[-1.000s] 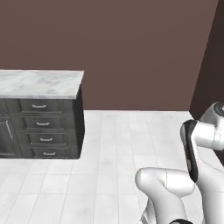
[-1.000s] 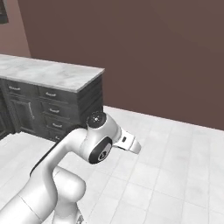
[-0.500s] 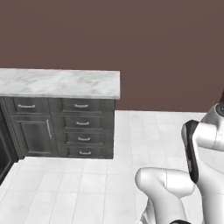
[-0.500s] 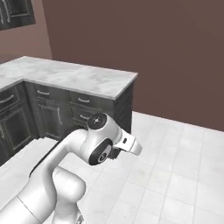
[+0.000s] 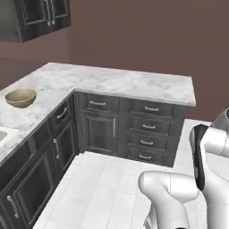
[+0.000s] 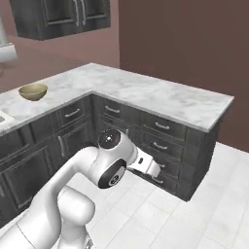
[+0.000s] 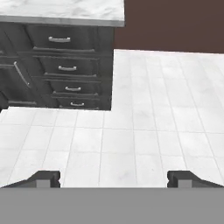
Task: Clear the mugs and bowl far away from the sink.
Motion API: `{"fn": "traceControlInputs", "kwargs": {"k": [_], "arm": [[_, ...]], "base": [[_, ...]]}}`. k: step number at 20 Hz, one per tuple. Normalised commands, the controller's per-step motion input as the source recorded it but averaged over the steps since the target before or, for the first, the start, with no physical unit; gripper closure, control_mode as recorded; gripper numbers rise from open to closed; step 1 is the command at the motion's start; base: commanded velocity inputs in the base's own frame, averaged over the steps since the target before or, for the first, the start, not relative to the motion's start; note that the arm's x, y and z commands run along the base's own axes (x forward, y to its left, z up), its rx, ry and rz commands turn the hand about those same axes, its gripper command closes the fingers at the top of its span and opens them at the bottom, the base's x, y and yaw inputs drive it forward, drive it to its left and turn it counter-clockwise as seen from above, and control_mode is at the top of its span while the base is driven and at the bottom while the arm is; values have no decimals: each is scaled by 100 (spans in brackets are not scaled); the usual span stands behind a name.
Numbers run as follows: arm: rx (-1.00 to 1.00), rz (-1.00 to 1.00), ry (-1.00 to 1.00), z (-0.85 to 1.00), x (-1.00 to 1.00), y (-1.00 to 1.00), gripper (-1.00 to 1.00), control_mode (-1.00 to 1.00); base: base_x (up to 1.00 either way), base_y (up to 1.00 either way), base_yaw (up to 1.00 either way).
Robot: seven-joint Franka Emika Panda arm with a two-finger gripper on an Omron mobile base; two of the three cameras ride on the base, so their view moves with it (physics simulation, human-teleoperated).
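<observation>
The L-shaped marble counter (image 5: 112,82) carries the bowl (image 5: 20,97) near its left edge, just beyond the sink (image 5: 3,134) corner. The gripper (image 7: 113,177) hangs over floor tiles, jaws wide and empty. This looks like the approach stage; next the base likely needs to close in on the bowl.

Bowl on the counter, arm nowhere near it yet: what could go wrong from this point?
The gripper is open and empty, aimed at the floor by the drawers, so the base may need to drive closer; it could bump the cabinet corner. The bowl is wide and shallow, so a rim pinch may slip. No mugs can be seen from here, so they might be missed.
</observation>
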Motion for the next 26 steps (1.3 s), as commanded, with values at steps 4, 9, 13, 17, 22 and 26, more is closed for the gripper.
{"fn": "traceControlInputs", "kwargs": {"k": [4,9,13,17,22,26], "arm": [[0,0,0,0,0,0,-100,100],[0,0,0,0,0,0,-100,100],[0,0,0,0,0,0,-100,100],[0,0,0,0,0,0,-100,100],[0,0,0,0,0,0,-100,100],[0,0,0,0,0,0,-100,100]], "base": [[41,100,54],[51,96,54],[67,50,53],[9,-32,20],[-2,-91,12],[-8,-100,14]]}}
